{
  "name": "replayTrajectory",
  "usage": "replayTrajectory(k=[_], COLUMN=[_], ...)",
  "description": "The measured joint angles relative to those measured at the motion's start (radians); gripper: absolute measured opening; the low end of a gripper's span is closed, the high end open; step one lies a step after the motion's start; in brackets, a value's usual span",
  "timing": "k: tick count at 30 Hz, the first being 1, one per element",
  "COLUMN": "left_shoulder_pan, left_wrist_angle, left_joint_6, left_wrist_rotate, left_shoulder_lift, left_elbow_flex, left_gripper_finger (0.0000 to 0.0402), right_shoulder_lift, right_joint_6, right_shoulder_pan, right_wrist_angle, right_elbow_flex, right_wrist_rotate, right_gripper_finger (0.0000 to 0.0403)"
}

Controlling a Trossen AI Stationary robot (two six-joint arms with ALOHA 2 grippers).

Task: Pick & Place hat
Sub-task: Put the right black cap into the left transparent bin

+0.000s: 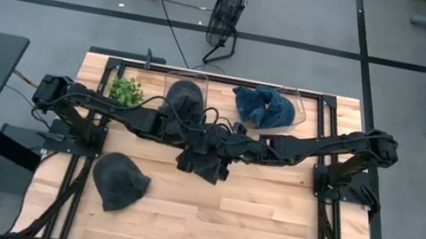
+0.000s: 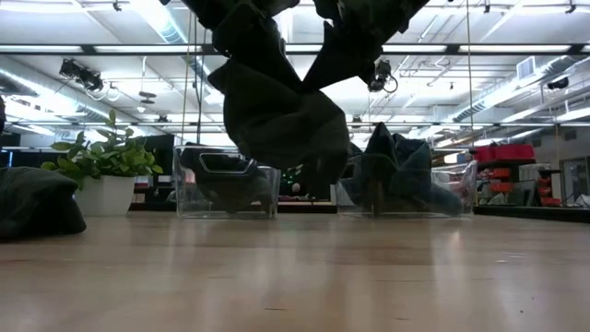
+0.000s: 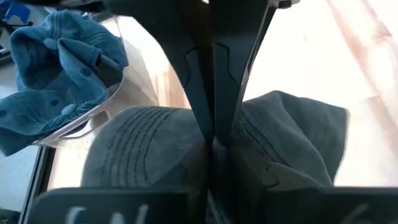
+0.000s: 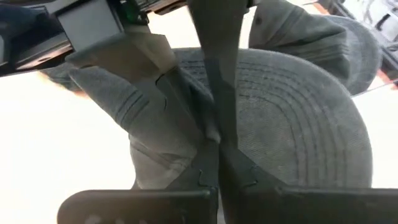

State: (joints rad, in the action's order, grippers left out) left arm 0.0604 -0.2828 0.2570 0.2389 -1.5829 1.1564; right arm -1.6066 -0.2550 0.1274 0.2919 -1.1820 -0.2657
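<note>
Both the left gripper (image 1: 194,153) and right gripper (image 1: 228,159) have jaws clamped on one dark grey hat (image 1: 203,167), hanging above the tabletop (image 1: 265,225).

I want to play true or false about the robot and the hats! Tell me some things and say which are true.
1. Both claws pinch the same dark grey hat up in the air. True: the left claw and the right claw are each shut on it, and the low view shows it hanging above the table.
2. The blue hat lies on the bare wood. False: it sits in a clear bin.
3. Another grey hat lies on the table near the left arm. True.
4. The little green plant is by the right arm. False: it stands on the left arm's side.
</note>
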Motion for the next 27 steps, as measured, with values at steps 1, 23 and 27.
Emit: replayTrajectory(k=[1,23,27], left_shoulder_pan=[-0.001,-0.003,0.006], left_wrist_angle=[-0.001,-0.069,-0.077], left_joint_6=[0.0,-0.024,-0.036], left_wrist_rotate=[0.001,0.022,0.058], left_shoulder_lift=[0.0,0.001,0.019], left_elbow_flex=[0.0,-0.003,0.0], left_gripper_finger=[0.0045,0.0016,0.0013], right_shoulder_lift=[0.0,0.004,0.018], right_joint_6=[0.0,0.028,0.028], right_shoulder_pan=[0.0,0.002,0.001], right_wrist_angle=[0.007,0.091,0.118], right_elbow_flex=[0.0,-0.001,-0.001], right_wrist_rotate=[-0.009,-0.011,-0.011], right_gripper_finger=[0.0,0.0105,0.0132])
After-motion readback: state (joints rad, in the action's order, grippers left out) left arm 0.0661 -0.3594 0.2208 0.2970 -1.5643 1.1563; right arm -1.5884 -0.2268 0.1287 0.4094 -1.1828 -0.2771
